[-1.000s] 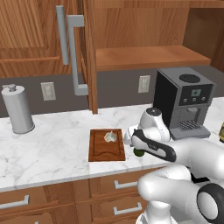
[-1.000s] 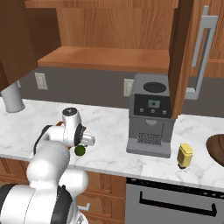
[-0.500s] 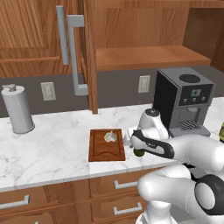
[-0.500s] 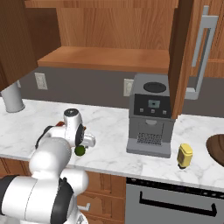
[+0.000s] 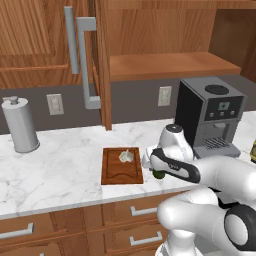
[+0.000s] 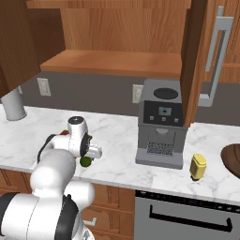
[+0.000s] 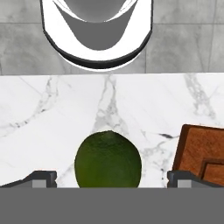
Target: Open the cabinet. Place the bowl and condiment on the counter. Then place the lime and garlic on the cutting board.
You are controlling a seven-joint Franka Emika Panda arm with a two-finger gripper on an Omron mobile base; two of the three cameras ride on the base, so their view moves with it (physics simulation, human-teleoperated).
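From the left base view, my gripper (image 5: 156, 167) hangs low over the long white marble counter (image 5: 60, 165), just beside the right edge of the rectangular reddish-brown wooden cutting board (image 5: 121, 166). One small round dark green lime (image 5: 159, 174) sits right under my fingers, off the board. One whitish-grey garlic bulb (image 5: 126, 156) lies on the board beyond my fingers, so I judge that half of the last step done. The reddish-brown wood wall cabinet (image 5: 105, 65) stands open with its shelf bare, which fits the earlier steps being finished. One tall grey cylinder with a knob (image 5: 20, 125) stands far off past the board.

From the right base view, the lime (image 6: 86, 161) again lies at my fingers. One black coffee machine (image 6: 160, 123) stands well to the other side, then one small yellowish-green condiment bottle (image 6: 198, 167) and one dark brown wooden bowl (image 6: 231, 159), both on the counter.

In the hand view, my two fingertips (image 7: 41, 177) stand spread as wide as they go, holding nothing, with the lime (image 7: 108, 159) centred between them on bare marble. The board's corner (image 7: 203, 151) lies just outside one tip. I am placed to close on the lime.
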